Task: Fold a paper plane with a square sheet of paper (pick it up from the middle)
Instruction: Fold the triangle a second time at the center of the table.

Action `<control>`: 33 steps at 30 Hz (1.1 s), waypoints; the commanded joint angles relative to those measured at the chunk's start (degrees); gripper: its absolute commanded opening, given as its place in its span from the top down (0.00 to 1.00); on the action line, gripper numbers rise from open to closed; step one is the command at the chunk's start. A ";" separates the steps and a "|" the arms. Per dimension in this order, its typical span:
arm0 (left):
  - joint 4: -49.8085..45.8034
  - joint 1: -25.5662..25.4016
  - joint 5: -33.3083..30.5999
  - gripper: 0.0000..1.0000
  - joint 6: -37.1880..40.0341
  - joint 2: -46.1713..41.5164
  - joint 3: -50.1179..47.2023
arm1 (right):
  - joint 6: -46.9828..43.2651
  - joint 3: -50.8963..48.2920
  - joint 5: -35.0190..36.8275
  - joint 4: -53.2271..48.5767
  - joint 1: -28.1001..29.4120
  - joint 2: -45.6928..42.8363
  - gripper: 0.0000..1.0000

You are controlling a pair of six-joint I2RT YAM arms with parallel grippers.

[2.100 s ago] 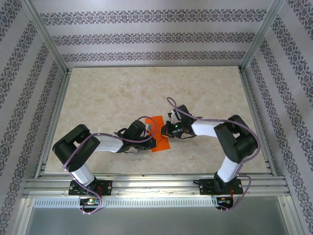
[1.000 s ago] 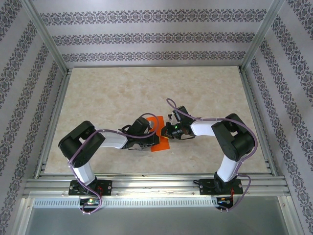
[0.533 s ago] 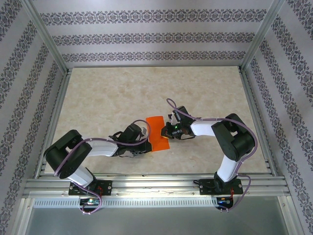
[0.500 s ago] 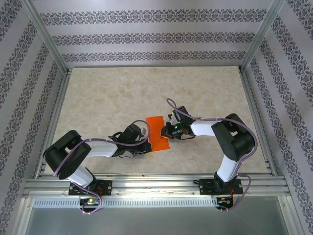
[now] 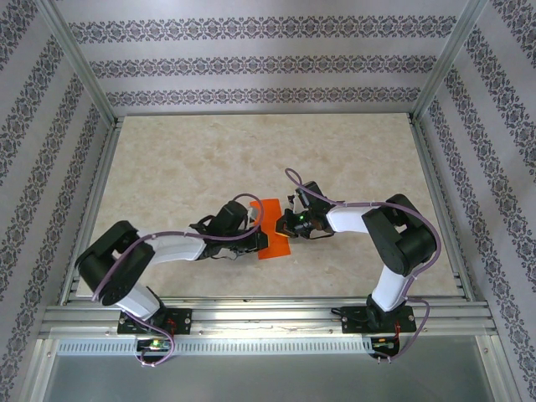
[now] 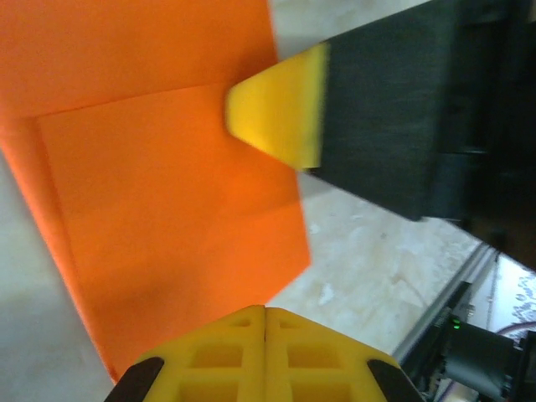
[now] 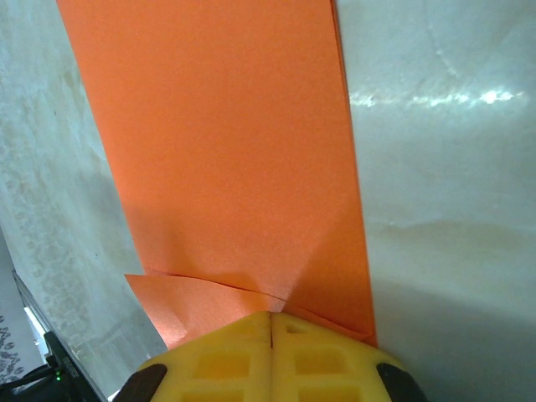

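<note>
The square sheet of paper (image 5: 273, 233) is bright orange and lies folded into a tall strip on the table, between the two arms. A layered fold edge crosses it in the left wrist view (image 6: 167, 193), and a small flap sticks out near my right fingers (image 7: 180, 306). My left gripper (image 5: 254, 221) is shut, its tips (image 6: 266, 311) over the sheet's left part. My right gripper (image 5: 287, 224) is shut too, its tips (image 7: 272, 316) resting on the sheet's right edge; its yellow fingertip (image 6: 280, 113) shows in the left wrist view. The paper plane is only partly folded.
The beige marbled table (image 5: 184, 167) is framed by aluminium rails, with one rail (image 5: 268, 314) along the near edge. Patterned walls close in the back and both sides. Both arm bases sit at the near rail.
Half a second ago the left gripper had pulled back toward the near left, uncovering the sheet. It now lies over the sheet's left part again. The right arm has held still.
</note>
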 commanded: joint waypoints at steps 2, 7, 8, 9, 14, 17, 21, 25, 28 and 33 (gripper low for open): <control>0.83 -0.35 1.04 1.00 0.15 2.57 -0.58 | -0.25 -1.62 4.72 -3.24 -0.34 1.58 1.00; 0.81 -0.37 0.87 1.00 -0.43 1.70 -4.80 | -0.43 -1.89 4.87 -3.32 -0.42 1.40 1.00; 0.48 -0.38 1.15 1.00 -0.35 1.37 -5.48 | -0.43 -1.89 4.87 -3.27 -0.42 1.40 1.00; 0.03 -0.37 1.20 1.00 -0.19 0.67 -6.30 | -0.49 -1.80 4.87 -3.27 -0.42 1.40 1.00; -2.01 -0.41 1.21 1.00 0.51 -3.20 -9.00 | -0.35 -1.77 4.87 -3.28 -0.42 1.45 1.00; -5.02 -0.42 0.23 1.00 1.54 -7.52 -8.93 | -0.29 -1.71 4.81 -3.27 -0.42 1.41 1.00; -11.75 -0.30 -6.98 1.00 2.54 -15.79 -7.25 | -0.17 -1.71 4.63 -3.27 -0.42 1.06 1.00; -12.24 1.18 -11.10 1.00 2.55 -19.36 -4.50 | -0.07 -1.58 4.52 -3.35 -0.42 0.48 1.00; -9.99 1.99 -8.80 1.00 3.85 -15.35 -0.34 | 0.10 -1.47 4.35 -3.31 -0.42 0.03 1.00; -5.31 2.00 -1.35 1.00 4.88 -2.64 7.04 | 0.34 -1.35 3.83 -2.93 -0.42 0.04 1.00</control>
